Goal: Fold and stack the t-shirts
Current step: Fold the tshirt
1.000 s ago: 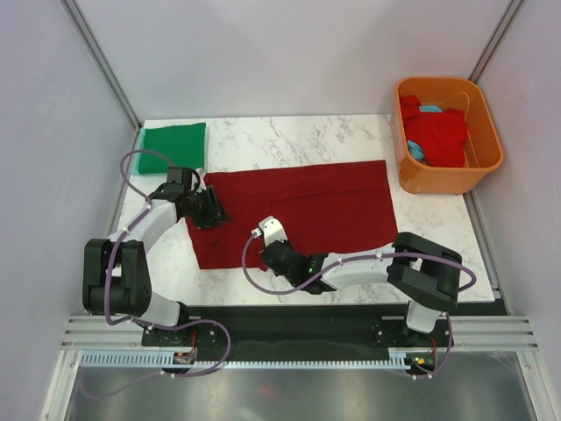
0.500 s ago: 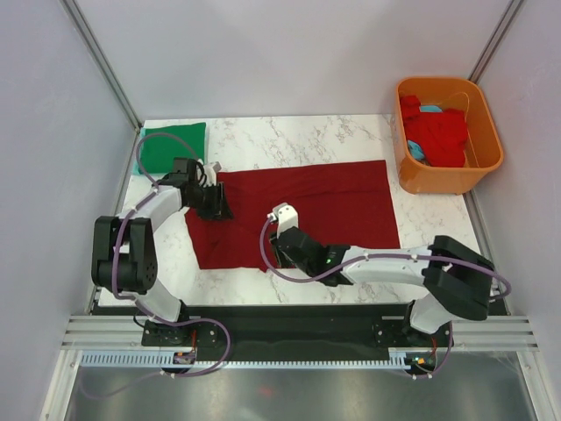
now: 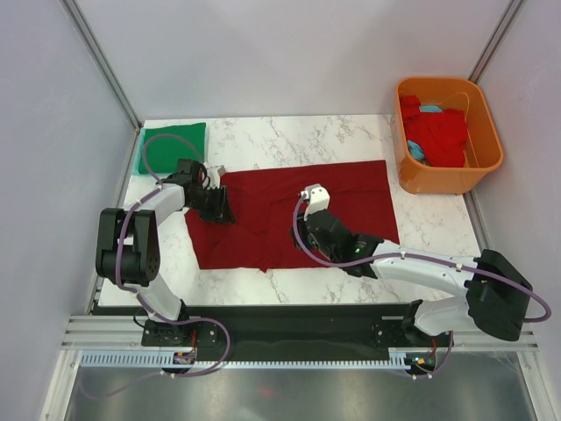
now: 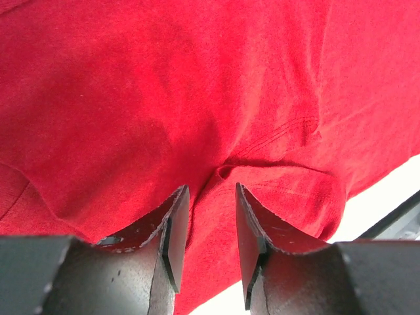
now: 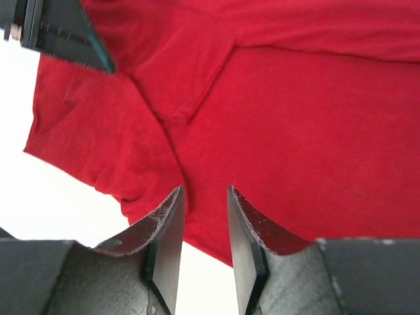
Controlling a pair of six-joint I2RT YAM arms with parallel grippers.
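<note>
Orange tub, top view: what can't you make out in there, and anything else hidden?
- Top view: in the orange tub, the red shirt buries whatever lies under it; light blue cloth shows only slivers, so no count.
- Top view: the right gripper covers part of the maroon shirt.
- Wrist views: edges crop that shirt.

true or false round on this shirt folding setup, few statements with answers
The maroon t-shirt lies spread on the table. True.
The green t-shirt sits in the orange tub. False: it lies folded at the table's far left corner.
The right gripper is over the maroon t-shirt. True.
The tub is empty. False: it holds a red t-shirt.
The left gripper is at the maroon t-shirt's right edge. False: its left edge.
</note>
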